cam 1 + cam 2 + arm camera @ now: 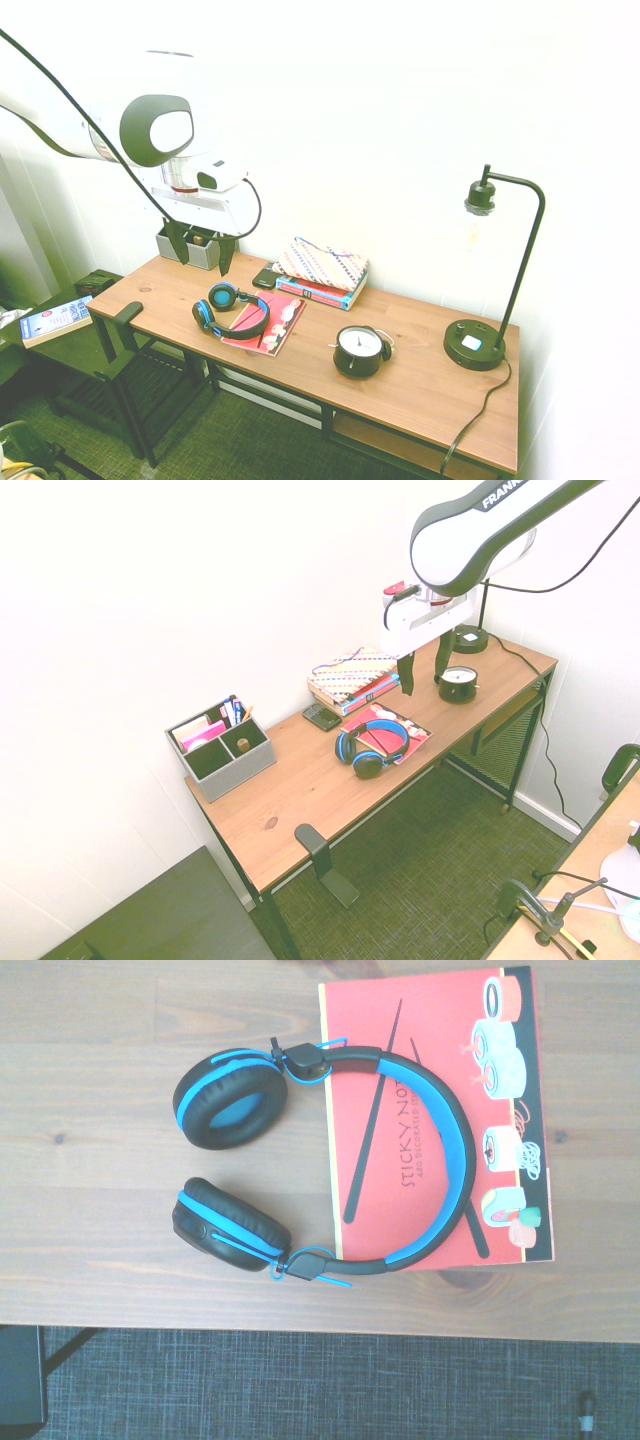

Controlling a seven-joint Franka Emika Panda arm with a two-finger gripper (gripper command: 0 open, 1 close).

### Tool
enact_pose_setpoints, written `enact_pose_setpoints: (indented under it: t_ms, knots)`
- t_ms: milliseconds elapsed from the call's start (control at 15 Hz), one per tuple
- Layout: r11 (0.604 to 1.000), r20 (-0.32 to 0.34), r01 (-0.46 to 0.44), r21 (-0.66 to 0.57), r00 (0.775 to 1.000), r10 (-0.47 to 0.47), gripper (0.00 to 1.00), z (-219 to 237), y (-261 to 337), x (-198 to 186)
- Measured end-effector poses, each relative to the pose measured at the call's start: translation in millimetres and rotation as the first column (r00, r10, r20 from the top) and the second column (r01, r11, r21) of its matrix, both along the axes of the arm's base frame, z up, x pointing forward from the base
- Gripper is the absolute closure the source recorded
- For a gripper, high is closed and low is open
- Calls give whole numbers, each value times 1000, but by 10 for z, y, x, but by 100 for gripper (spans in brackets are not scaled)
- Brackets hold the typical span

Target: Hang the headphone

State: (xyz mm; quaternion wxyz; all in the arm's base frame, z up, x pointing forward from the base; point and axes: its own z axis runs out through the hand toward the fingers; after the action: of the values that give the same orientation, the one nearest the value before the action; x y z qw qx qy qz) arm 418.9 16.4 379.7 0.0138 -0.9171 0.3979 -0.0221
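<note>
White walls [400, 120] all round, washed out by very bright light, only faint vertical lines on them. Against the wall stands a long wooden desk [420, 385] with a warm plank top and thin black metal legs. At its far end, a black desk lamp [490, 290] on a round base, its slim arm bent over at the top, cord trailing off the edge. Below, the floor [430, 880] is dark green-grey carpet with a fine woven grid. A black clamp hook [322, 860] hangs from the desk's front edge in the second exterior view. Beside the desk's other end sits a low dark side table [70, 345]. A second pale wooden tabletop [590, 890] pokes into the corner.
</note>
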Motion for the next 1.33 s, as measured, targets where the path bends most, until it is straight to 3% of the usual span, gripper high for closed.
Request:
enact_pose_setpoints:
  t_ms: [333, 733, 1133, 1200, 1333]
  knots:
    - [999, 18, 39, -13, 999, -39, 0, -198, -38, 110]
    - [998, 47, 66, -20, 997, -65, 0, -997, -278, 454]
    - [998, 28, 61, -35, 998, -60, 0, -1547, -405, 831]
    - [998, 24, 61, -36, 998, -60, 100, -1622, -411, 865]
    - [997, 25, 66, -38, 998, -65, 100, -1739, -438, 926]
